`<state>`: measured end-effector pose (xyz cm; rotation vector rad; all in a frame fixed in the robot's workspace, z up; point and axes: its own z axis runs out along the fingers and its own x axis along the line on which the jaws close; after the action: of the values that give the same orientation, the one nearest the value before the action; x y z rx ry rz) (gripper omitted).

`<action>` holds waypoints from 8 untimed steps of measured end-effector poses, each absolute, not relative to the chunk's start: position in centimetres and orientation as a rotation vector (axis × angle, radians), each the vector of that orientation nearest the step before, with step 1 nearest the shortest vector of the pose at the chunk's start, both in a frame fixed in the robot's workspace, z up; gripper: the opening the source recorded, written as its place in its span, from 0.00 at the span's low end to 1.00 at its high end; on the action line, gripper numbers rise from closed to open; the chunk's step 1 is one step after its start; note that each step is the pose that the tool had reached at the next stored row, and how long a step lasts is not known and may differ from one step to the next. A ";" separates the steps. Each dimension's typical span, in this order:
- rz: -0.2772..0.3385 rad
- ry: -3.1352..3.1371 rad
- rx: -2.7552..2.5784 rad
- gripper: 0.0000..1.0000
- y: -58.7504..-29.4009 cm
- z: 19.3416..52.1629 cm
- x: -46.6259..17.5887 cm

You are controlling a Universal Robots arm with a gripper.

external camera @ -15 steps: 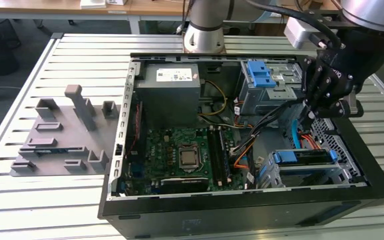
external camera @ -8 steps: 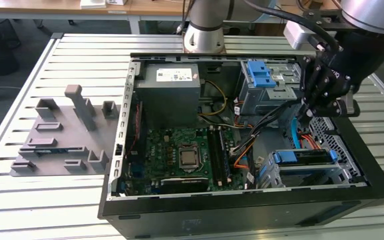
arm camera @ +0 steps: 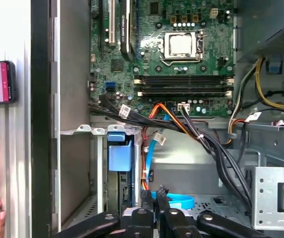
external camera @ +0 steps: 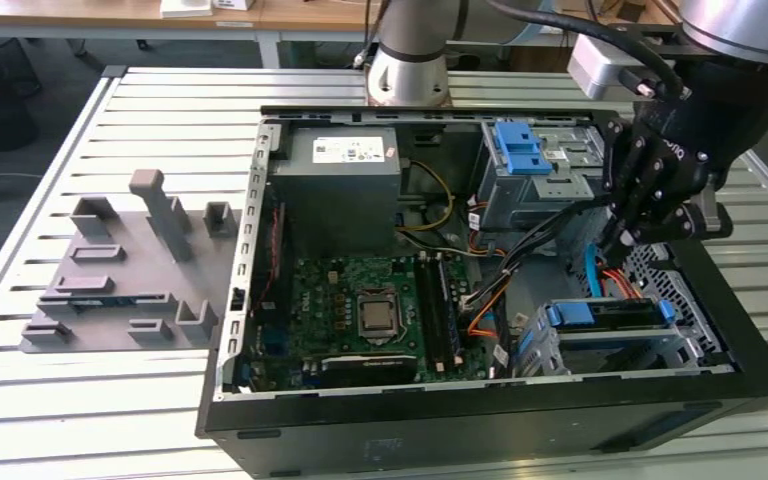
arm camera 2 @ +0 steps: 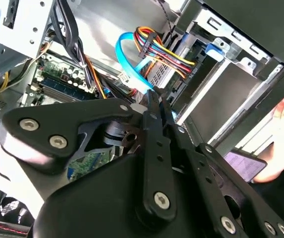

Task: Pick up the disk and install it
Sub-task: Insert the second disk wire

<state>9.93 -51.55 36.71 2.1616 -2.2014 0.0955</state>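
Tool (arm camera: 156, 198) inside open computer case (external camera: 491, 420), fingers pressed together, nothing between them, tips at blue SATA cable (arm camera: 174, 202).
Disk (external camera: 604, 316) seated in lower drive cage (external camera: 624, 350) at case front corner, blue carrier tab exposed; tool just above and behind it.
Judgement: disk appears inserted; cable connection appears outstanding.
Beyond: motherboard (external camera: 371, 315), power supply (external camera: 344, 170), upper silver cage with blue latch (external camera: 524, 150).
Grey fixture plate (external camera: 117, 270) on tabletop (external camera: 64, 400), well apart.
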 end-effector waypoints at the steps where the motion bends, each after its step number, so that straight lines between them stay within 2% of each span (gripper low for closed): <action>1: 0.097 -2.201 2.161 0.18 -51.5 36.7 9.9; 5: 0.105 -2.197 2.157 0.19 -51.5 36.7 9.9; 6: 0.108 -2.195 2.156 0.25 -51.5 36.7 9.9; 8: 0.113 -2.193 2.153 0.25 -51.5 36.7 9.9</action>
<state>9.94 -51.54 36.70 2.1534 -2.1928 0.1129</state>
